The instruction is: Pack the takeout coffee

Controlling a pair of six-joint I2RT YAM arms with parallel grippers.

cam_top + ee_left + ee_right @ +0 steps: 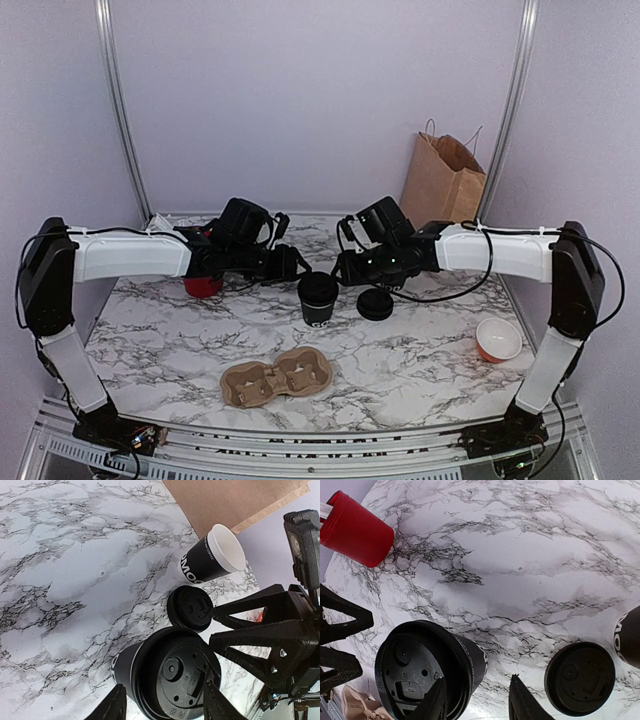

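Takeout coffee [318, 298], lidded, upright on table [150, 350]; left pincer [162, 702] spread above it, right pincer [477, 695] spread beside.

White print runs along the side of the open cup [200, 566]: big letters starting "MO", the rest turned out of sight, and a small line near the rim that seems to read "COFFEE". The right wrist view catches "MO" on that cup [631, 636] too. The lidded cup [317, 300] has big white letters only partly in view, and the raised marks on its lid [175, 677] aren't legible.
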